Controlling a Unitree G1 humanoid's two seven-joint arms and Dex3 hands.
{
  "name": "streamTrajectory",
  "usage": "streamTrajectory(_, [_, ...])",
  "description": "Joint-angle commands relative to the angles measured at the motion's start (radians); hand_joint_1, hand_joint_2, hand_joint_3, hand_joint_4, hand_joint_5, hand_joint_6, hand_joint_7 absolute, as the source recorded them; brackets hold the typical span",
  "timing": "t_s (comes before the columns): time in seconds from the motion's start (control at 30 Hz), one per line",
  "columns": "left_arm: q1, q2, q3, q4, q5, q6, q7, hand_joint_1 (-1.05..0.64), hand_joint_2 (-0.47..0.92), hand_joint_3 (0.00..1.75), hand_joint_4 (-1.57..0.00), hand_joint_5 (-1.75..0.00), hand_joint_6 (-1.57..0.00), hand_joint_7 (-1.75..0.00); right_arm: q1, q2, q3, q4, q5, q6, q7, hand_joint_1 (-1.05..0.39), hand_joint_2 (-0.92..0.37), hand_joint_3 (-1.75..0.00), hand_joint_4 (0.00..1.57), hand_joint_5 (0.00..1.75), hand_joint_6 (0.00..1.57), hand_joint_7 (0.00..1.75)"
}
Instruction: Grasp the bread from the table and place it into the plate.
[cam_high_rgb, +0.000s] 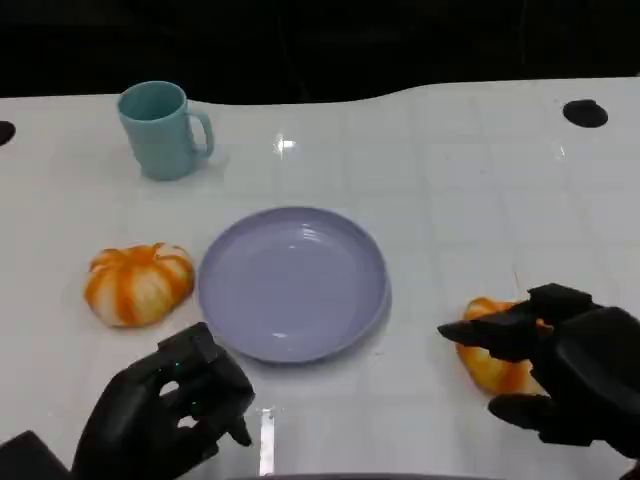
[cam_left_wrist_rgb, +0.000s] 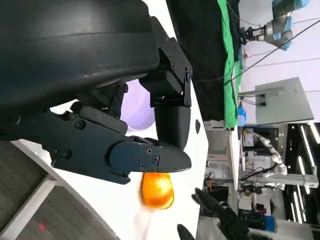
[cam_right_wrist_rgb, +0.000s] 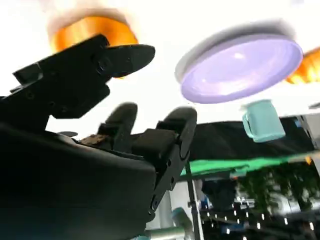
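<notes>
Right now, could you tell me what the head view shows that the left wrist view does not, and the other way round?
Head view alone: the teal mug at the far left of the table, the striped orange pumpkin left of the plate, and the whole round outline of the lilac plate. Left wrist view alone: a green cloth and lab equipment beyond the table. Both: the left hand, holding nothing; the plate, empty; the orange bread on the white table; and the right hand beside the bread.
</notes>
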Motion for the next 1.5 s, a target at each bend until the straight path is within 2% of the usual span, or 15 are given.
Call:
streamTrajectory(0.03, [-0.002, 0.018, 0.005, 0.002, -0.001, -0.011, -0.015, -0.52, 0.92, 0.31, -0.67, -1.75, -0.59, -1.55, 0.019, -0.028, -0.011, -0.11, -0.073, 0.097, 0.123, -0.53, -0.81, -0.02, 0.09, 0.46, 0.33, 0.0])
streamTrajectory(0.13, [-0.002, 0.017, 0.005, 0.003, 0.008, -0.013, -0.008, -0.53, 0.92, 0.31, -0.67, -1.75, -0.59, -1.54, 0.02, -0.026, -0.005, -0.146, -0.121, 0.137, 0.173, -0.58, -0.81, -0.01, 0.05, 0.47, 0.27, 0.0])
streamTrajectory(0.27, [-0.005, 0.016, 0.006, 0.008, 0.012, -0.02, -0.008, -0.54, 0.92, 0.31, -0.67, -1.75, -0.59, -1.54, 0.013, -0.016, 0.011, -0.154, -0.19, 0.163, 0.189, -0.63, -0.81, 0.0, 0.02, 0.49, 0.25, 0.01])
streamTrajectory(0.5, [-0.002, 0.013, 0.004, 0.009, 0.004, -0.024, -0.011, -0.54, 0.92, 0.32, -0.66, -1.75, -0.59, -1.53, -0.039, -0.007, 0.052, -0.085, -0.288, 0.192, 0.188, -0.66, -0.8, 0.0, 0.03, 0.54, 0.26, 0.01])
streamTrajectory(0.9, [-0.001, 0.008, 0.0, 0.009, 0.012, -0.029, -0.004, -0.57, 0.92, 0.31, -0.66, -1.75, -0.6, -1.5, -0.174, -0.012, 0.117, 0.172, -0.322, 0.207, 0.13, -0.66, -0.83, -0.01, 0.05, 0.55, 0.27, 0.01])
streamTrajectory(1.17, [0.002, 0.009, 0.002, 0.004, 0.01, -0.028, -0.005, -0.57, 0.92, 0.3, -0.65, -1.75, -0.6, -1.49, -0.266, -0.006, 0.197, 0.358, -0.341, 0.232, 0.103, -0.67, -0.89, -0.02, 0.05, 0.49, 0.25, 0.0])
streamTrajectory(1.4, [0.01, 0.008, -0.002, -0.015, 0.013, -0.011, 0.004, -0.57, 0.92, 0.3, -0.65, -1.75, -0.61, -1.49, -0.338, 0.011, 0.242, 0.5, -0.302, 0.249, 0.093, -0.69, -0.92, -0.03, 0.11, 0.45, 0.26, 0.01])
streamTrajectory(1.5, [0.011, 0.007, -0.002, -0.018, 0.007, -0.008, 0.0, -0.57, 0.92, 0.3, -0.65, -1.75, -0.61, -1.49, -0.365, 0.018, 0.257, 0.562, -0.282, 0.239, 0.049, -0.69, -0.92, -0.06, 0.19, 0.37, 0.31, 0.01])
